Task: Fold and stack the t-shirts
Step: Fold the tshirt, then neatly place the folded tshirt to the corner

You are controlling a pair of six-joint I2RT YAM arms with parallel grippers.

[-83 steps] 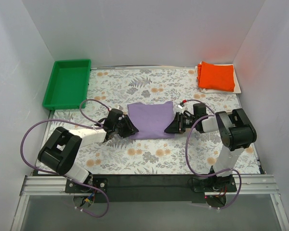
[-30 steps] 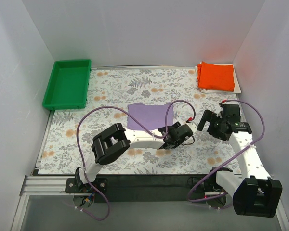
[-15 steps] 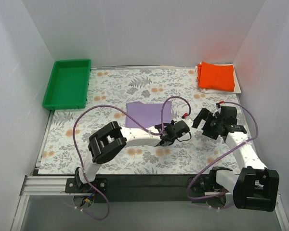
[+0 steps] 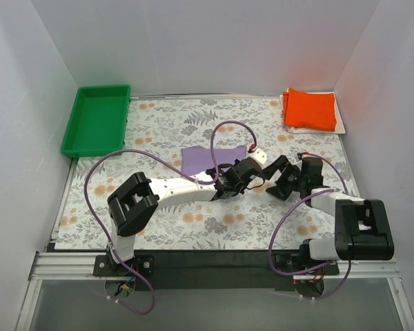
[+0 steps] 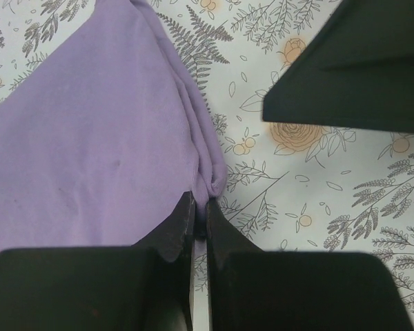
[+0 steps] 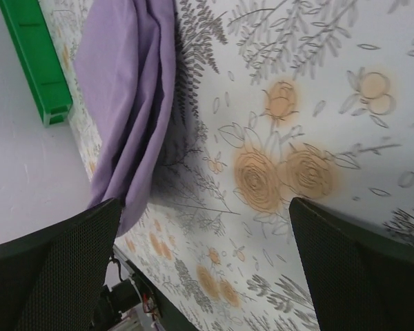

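Observation:
The light purple t-shirt (image 4: 208,158) lies mid-table, folded small, its near right edge bunched up. My left gripper (image 4: 226,182) reaches across from the left and is shut on that bunched edge (image 5: 214,181), with a pinch of cloth between the tips. In the left wrist view the rest of the purple t-shirt (image 5: 90,138) spreads away to the left. My right gripper (image 4: 276,185) stands open just right of it, low over the mat, holding nothing; its view shows the purple t-shirt (image 6: 131,89) raised at upper left. An orange folded t-shirt (image 4: 310,109) rests on a whitish one (image 4: 341,126) at the back right.
A green tray (image 4: 96,121) sits at the back left corner, also seen as the green tray (image 6: 33,58) in the right wrist view. The floral mat (image 4: 193,221) covers the table. White walls close in on three sides. Purple cables loop over both arms.
My left gripper has shut on the purple t-shirt's edge and drawn it up and back. The right arm has swung inward and down toward the shirt, still open.

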